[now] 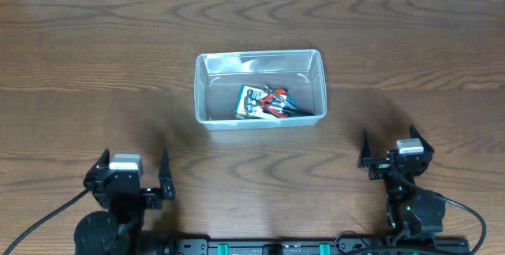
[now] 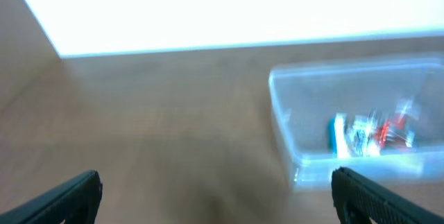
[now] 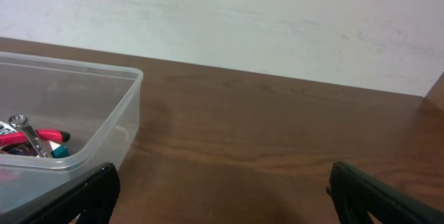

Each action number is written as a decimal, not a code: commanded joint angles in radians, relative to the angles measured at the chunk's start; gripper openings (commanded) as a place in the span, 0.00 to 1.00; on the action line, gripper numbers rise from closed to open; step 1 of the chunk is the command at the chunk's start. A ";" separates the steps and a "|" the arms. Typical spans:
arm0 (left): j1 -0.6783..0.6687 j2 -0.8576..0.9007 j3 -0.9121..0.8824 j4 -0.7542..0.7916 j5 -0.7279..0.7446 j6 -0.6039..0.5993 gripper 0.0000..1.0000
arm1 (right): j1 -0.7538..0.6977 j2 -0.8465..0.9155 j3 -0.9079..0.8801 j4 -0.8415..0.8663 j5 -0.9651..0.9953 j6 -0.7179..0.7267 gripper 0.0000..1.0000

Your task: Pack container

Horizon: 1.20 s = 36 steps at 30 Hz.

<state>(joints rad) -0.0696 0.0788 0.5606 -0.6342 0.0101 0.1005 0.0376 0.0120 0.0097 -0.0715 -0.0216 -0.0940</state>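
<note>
The clear plastic container (image 1: 207,111) stands at the middle of the wooden table. Inside it lie red-handled pliers (image 1: 276,103) and a small packaged item (image 1: 251,102), toward its front right. The container also shows in the left wrist view (image 2: 284,116) and in the right wrist view (image 3: 118,123). My left gripper (image 1: 132,174) is open and empty near the front left edge, well short of the container. My right gripper (image 1: 397,149) is open and empty at the front right, also apart from it.
The wooden table (image 1: 95,65) stretches on all sides of the container. A pale wall (image 3: 277,16) rises behind the table's far edge. The arm bases and a black rail sit along the front edge.
</note>
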 commanded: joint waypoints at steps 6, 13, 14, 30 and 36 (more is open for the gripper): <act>-0.006 -0.077 -0.208 0.405 0.047 -0.072 0.98 | -0.006 -0.007 -0.004 -0.003 0.011 0.015 0.99; -0.006 -0.077 -0.366 0.679 0.051 -0.072 0.98 | -0.006 -0.007 -0.004 -0.003 0.010 0.015 0.99; -0.006 -0.077 -0.390 0.701 0.055 -0.072 0.98 | -0.006 -0.007 -0.004 -0.003 0.011 0.015 0.99; -0.006 -0.075 -0.557 0.578 0.185 -0.102 0.98 | -0.006 -0.007 -0.004 -0.003 0.011 0.015 0.99; -0.006 -0.074 -0.557 0.579 0.185 -0.129 0.98 | -0.006 -0.007 -0.004 -0.003 0.011 0.015 0.99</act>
<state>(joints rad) -0.0696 0.0105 0.0177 -0.0143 0.1696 -0.0048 0.0376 0.0120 0.0093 -0.0711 -0.0212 -0.0937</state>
